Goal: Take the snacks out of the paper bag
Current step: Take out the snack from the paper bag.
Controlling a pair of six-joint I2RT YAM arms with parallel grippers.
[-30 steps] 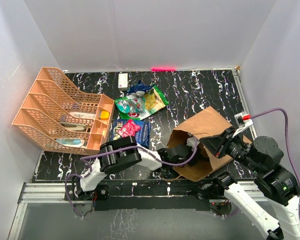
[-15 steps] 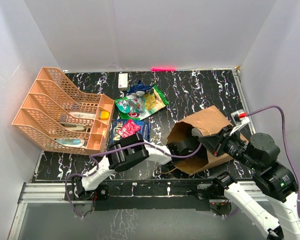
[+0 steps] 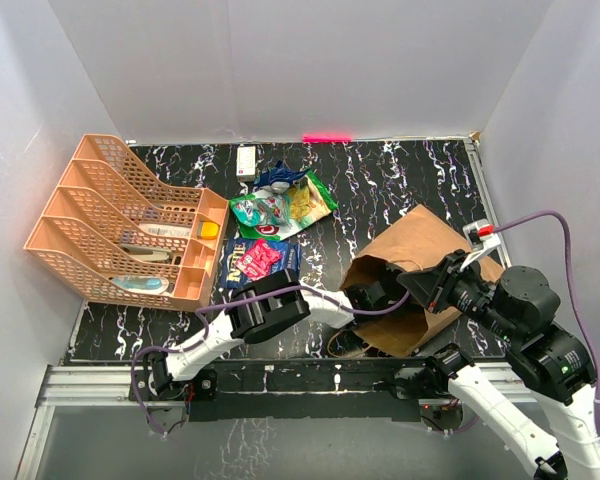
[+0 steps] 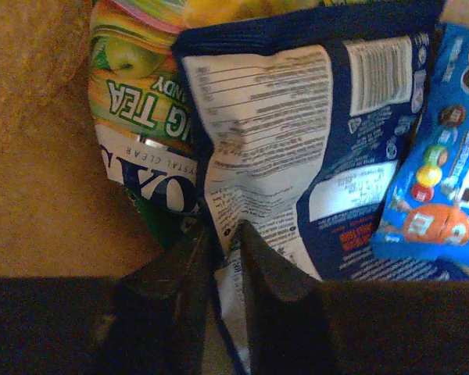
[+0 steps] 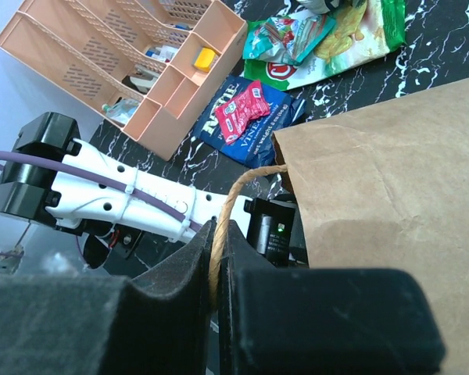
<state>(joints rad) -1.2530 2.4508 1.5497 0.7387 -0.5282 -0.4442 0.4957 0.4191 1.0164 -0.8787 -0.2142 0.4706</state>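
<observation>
The brown paper bag lies on its side at the right, its mouth facing left. My right gripper is shut on the bag's twisted paper handle and holds the mouth up. My left gripper is inside the bag, shut on the lower edge of a dark blue packet with a white printed back. Behind it sit a green-yellow pouch and a bright blue candy packet. Out on the table lie a green chip bag, a teal-white pouch and a dark blue packet.
An orange mesh organiser stands at the left with small items in it. A small white box lies near the back wall. My left arm stretches across the front of the table to the bag's mouth.
My left arm has reached further right, into the bag's mouth. The bag's mouth has shifted and narrowed a little around it. The right gripper keeps hold of the handle.
</observation>
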